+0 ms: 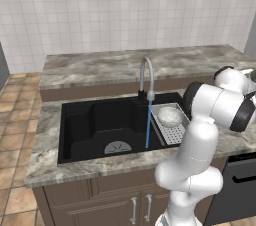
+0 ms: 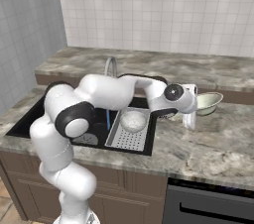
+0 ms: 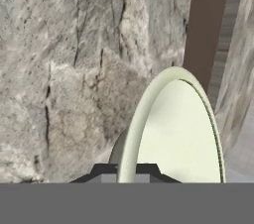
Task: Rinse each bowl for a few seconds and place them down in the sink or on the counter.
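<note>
The gripper (image 2: 194, 105) has its jaws pinched on the rim of the cream bowl with the green inside (image 2: 208, 102), holding it over the counter (image 2: 198, 143) to the right of the sink (image 1: 95, 125), well away from the faucet (image 1: 146, 77). Water runs from the faucet into the basin. The whitish-grey bowl (image 1: 170, 116) sits in the perforated tray (image 1: 172, 132) just beside the stream. Judging by this, the cream bowl's rinse looks unfinished, and whether the grey one is rinsed cannot be told.
</note>
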Robot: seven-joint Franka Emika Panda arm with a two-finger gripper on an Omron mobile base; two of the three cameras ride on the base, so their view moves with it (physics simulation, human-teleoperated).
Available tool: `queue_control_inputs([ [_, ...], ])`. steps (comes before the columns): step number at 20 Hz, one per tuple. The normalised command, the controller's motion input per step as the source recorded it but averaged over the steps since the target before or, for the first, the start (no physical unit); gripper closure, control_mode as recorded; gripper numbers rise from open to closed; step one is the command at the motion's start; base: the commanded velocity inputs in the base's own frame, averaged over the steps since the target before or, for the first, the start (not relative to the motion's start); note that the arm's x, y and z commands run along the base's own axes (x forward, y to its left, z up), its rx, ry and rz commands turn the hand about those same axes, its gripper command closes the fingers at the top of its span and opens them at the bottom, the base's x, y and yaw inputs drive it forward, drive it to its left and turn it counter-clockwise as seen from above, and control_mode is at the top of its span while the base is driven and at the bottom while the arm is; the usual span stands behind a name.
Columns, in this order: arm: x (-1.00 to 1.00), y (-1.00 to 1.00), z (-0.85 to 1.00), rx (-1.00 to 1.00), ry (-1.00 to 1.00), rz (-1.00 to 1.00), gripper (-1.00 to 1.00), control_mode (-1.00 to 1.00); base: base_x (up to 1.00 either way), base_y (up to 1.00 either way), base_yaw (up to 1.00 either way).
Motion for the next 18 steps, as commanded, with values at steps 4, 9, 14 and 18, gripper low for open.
queue_control_inputs([
  [4,-0.09,0.21,0.43,0.13,0.10,0.14,1.00,-1.00,0.00,0.00,0.00],
  [9,-0.06,0.17,0.39,0.19,0.19,0.13,1.00,-1.00,0.00,0.00,0.00],
  [14,-0.08,0.17,0.35,0.21,0.20,0.12,1.00,-1.00,0.00,0.00,0.00],
  [18,-0.05,0.22,0.26,0.22,0.13,0.11,1.00,-1.00,0.00,0.00,0.00],
])
